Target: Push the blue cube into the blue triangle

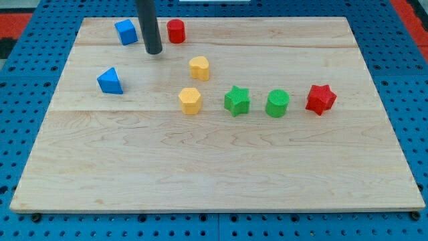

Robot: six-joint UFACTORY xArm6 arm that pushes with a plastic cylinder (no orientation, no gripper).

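The wooden board (214, 167) fills most of the frame, lying on a blue pegboard table (27, 67) that shows around its edges.

The dark rod (148, 23) comes down from the top edge in the upper left of the frame, nearly upright, and my tip (154, 51) rests on the board near its top edge. There is no pincer on this arm, so nothing opens or closes and nothing is held; the rod ends plain and touches no block.

The blue cube (126, 31) sits in the upper left of the frame, just to the left of the rod and slightly above the tip, near it but apart. The blue triangle (110, 81) lies lower down on the left side, below and left of the tip, well apart from the cube.

A red cylinder (176, 31) stands just right of the rod, level with the cube, so the rod passes between the two.

Toward the middle of the frame are two yellow blocks, the upper yellow block (199, 67) and the lower yellow block (190, 100), close together. Running right from the lower one is a row: a green star (237, 100), a green cylinder (277, 103) and a red star (321, 99), each set apart from the next.
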